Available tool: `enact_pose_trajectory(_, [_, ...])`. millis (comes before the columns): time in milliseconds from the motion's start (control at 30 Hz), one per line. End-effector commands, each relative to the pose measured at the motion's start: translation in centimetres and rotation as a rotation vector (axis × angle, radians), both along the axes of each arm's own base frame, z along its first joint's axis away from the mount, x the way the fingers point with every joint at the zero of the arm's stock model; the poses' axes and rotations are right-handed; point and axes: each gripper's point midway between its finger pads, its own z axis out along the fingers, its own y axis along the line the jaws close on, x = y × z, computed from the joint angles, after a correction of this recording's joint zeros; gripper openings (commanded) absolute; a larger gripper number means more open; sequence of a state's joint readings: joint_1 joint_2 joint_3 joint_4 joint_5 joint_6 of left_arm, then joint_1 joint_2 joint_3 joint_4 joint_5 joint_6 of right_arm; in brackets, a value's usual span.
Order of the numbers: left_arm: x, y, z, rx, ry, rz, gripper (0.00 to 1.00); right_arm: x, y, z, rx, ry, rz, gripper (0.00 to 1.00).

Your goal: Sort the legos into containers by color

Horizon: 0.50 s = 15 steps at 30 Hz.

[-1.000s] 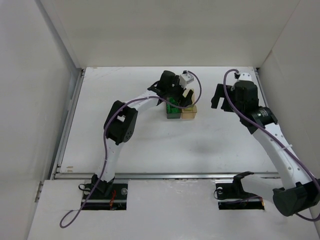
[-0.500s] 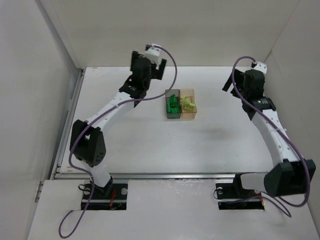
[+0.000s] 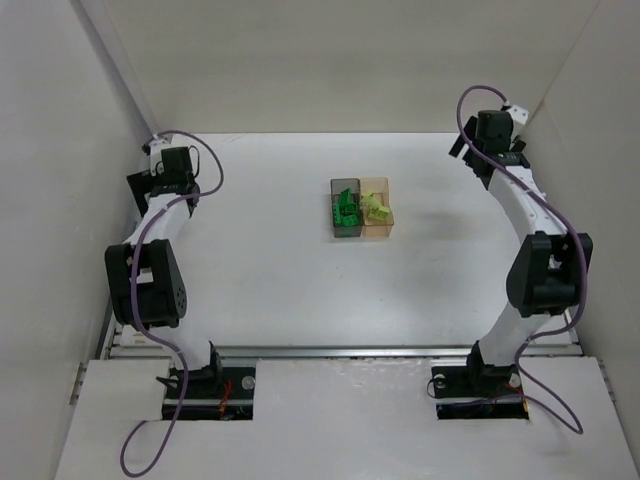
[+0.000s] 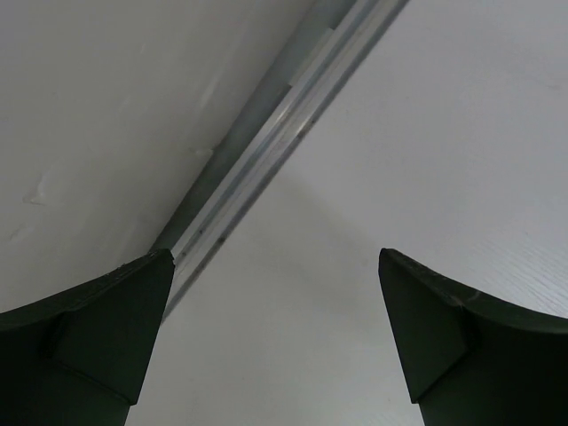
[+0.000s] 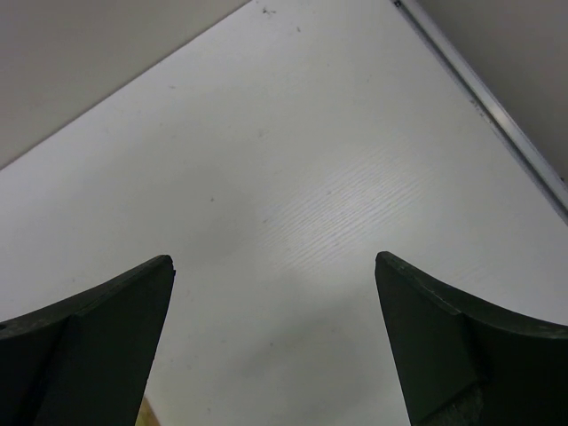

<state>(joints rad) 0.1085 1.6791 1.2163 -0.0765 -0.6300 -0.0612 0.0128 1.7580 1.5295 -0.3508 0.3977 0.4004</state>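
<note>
In the top view two adjoining boxes sit at the table's middle back. The smoky grey container holds dark green legos. The pale orange container holds pale yellow-green legos. My left gripper is far left by the side wall, open and empty. My right gripper is at the far right back, open and empty. Both are well away from the containers. A sliver of the orange container shows at the bottom left of the right wrist view.
White walls enclose the table on the left, back and right. A metal rail runs along the left wall's foot, right under my left gripper. Another rail runs along the right wall. A metal strip crosses the near edge.
Both arms have swung outward from the containers: the left from over the boxes to the left wall, the right back toward the right corner. The bricks now lie uncovered in the boxes.
</note>
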Motion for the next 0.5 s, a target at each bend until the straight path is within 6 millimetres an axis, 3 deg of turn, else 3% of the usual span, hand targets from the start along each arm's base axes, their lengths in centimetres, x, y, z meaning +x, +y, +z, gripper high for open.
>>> enact_pose_trajectory(0, [1.1,-2.5,4.7,0.002,-0.141,-0.09,1.0,-0.1,-1.0,6.7,-0.006,-0.182,-0.046,1.0])
enact_pose_trajectory(267, [1.7,-2.4,2.5,-0.016,-0.098,-0.1,1.0,-1.6,-1.6,8.8,-0.029,-0.202,-0.073,1.0])
enact_pose_trajectory(333, [2.4,-2.6,3.1,-0.023,-0.11,-0.112,1.0,-1.9,-1.6,9.3,-0.028,-0.213,-0.073,1.0])
enact_pose_trajectory(400, [2.9,-2.9,2.0,-0.042,-0.085,-0.134,1.0,-2.0,-1.5,9.7,-0.041,-0.215,-0.055,1.0])
enact_pose_trajectory(467, [3.6,-3.2,2.7,-0.052,-0.1,-0.151,1.0,-1.8,-0.9,9.6,-0.036,-0.208,-0.009,1.0])
